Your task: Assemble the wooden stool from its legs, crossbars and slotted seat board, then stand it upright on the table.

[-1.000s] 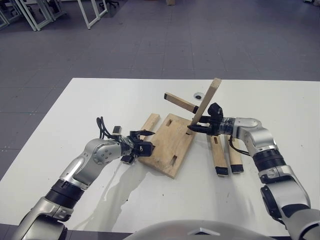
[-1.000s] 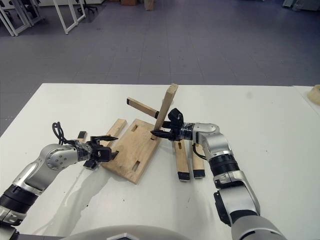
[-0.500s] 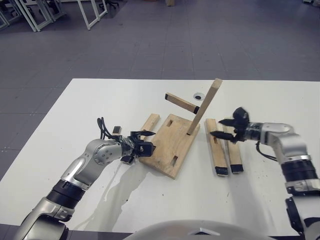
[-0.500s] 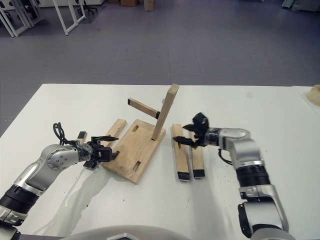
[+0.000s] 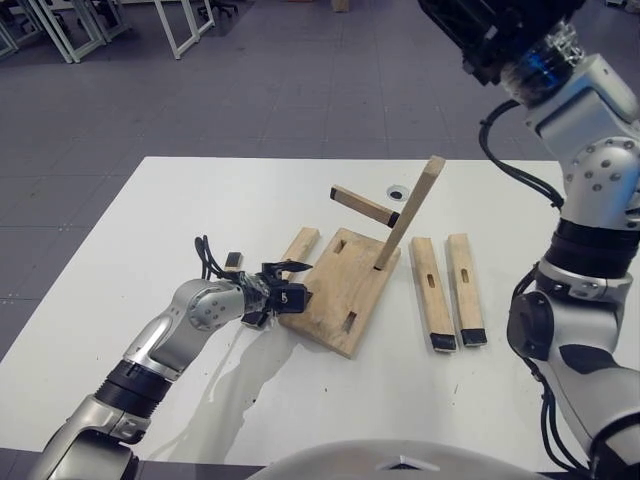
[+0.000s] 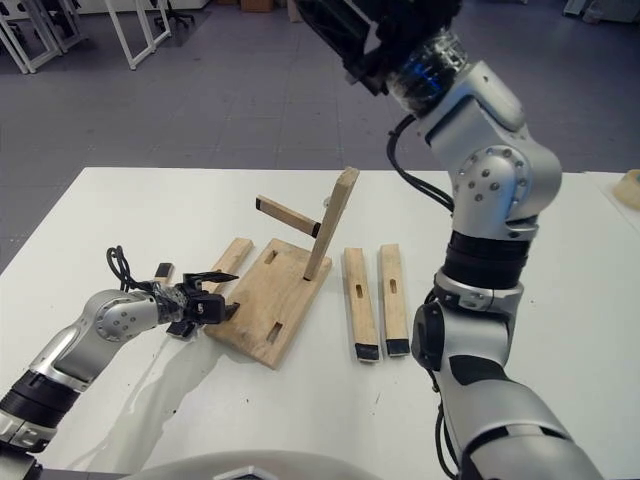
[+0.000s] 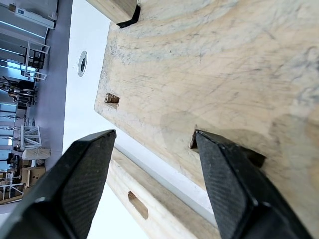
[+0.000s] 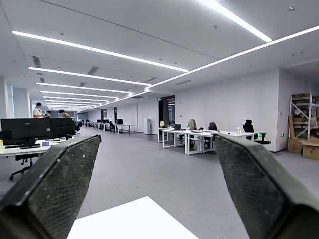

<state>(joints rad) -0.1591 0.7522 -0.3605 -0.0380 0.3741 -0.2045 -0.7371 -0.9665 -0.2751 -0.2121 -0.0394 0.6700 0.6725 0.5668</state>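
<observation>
Seat board [image 5: 338, 290]: pale wood, rectangular slots, lying near table centre, left edge beside a loose slotted leg [image 5: 299, 245].
Standing leg [image 5: 408, 213]: seated in the board's far-right slot, leaning right.
Crossbar [image 5: 362, 205]: juts left from that leg, dark-tipped.
Two loose legs [image 5: 430, 292] [image 5: 463, 288]: flat, side by side, right of the board, slotted, dark near ends.

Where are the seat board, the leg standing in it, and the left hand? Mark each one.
seat board [image 5: 335, 290]: left eye view, bare middle of its top face.
leg [image 5: 416, 200]: left eye view, upper half of its shaft.
left hand [image 5: 297, 281]: left eye view, midway between its fingertips.
</observation>
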